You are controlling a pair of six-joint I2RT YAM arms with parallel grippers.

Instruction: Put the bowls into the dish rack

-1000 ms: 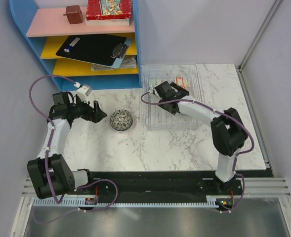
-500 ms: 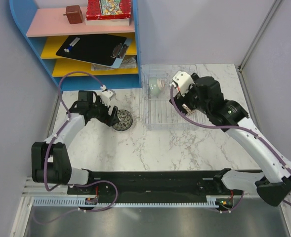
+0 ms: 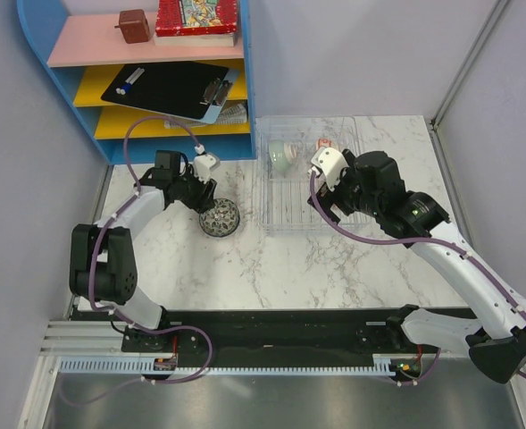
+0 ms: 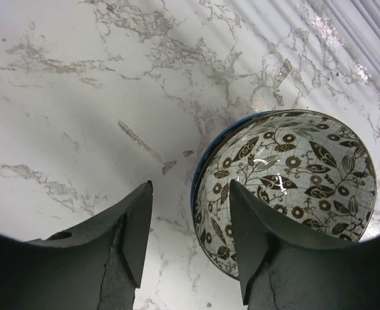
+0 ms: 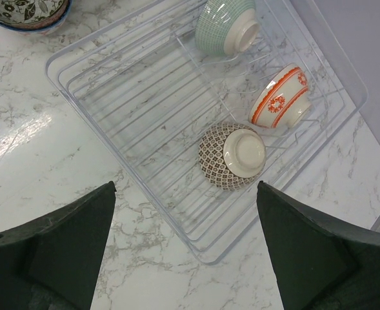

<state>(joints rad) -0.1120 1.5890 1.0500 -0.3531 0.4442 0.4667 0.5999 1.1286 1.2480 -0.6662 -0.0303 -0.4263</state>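
As left gripper [image 4: 190, 194] straddles bowl [image 4: 286, 187] rim, jaws apart: pinch next, carry to dish rack [image 3: 289, 204], 2 o'clock; right gripper [image 5: 186, 187] agape

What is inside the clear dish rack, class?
Three bowls in the dish rack: a pale green bowl, a white bowl with red marks and a brown mesh-patterned bowl, all showing their feet. Their insides face away, unseen.
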